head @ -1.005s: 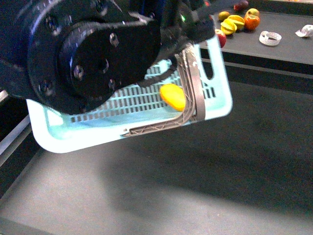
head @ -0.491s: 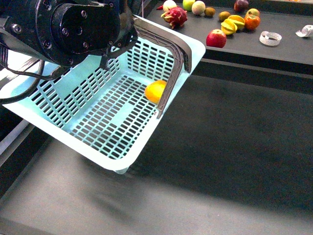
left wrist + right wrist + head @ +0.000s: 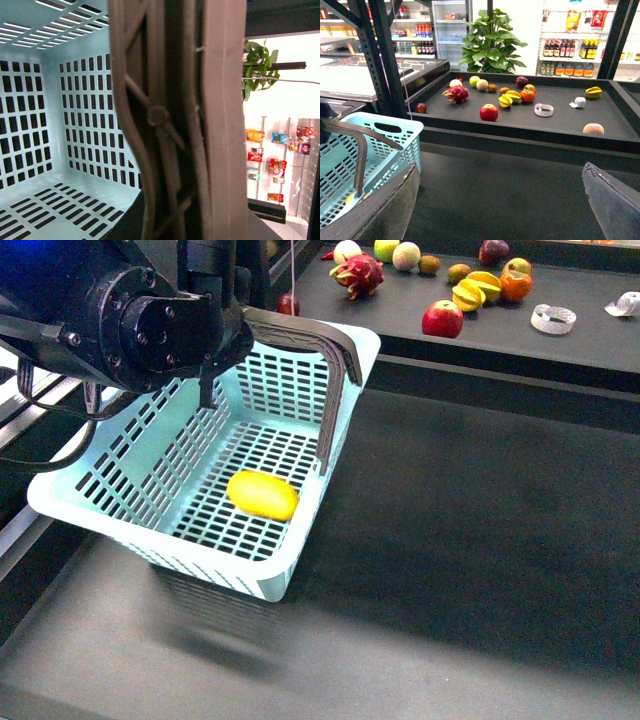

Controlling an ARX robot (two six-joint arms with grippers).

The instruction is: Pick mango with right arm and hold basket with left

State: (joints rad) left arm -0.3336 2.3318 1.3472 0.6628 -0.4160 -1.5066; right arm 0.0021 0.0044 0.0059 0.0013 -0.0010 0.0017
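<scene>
The bulky black and dark-blue left arm is carrying the light teal slotted plastic basket by its grey-brown handles, lifting it clear of the dark floor so that it is hanging roughly level. In the left wrist view the handle bars are filling the frame right against the camera, so the left claw is evidently clamped on them, though its jaws themselves are hidden. The smooth yellow-orange oval mango is lying on the basket's slotted bottom, near the middle, its long axis running roughly left to right, slightly downward toward the right. The right claw is hanging open and empty, facing the dark fruit counter.
</scene>
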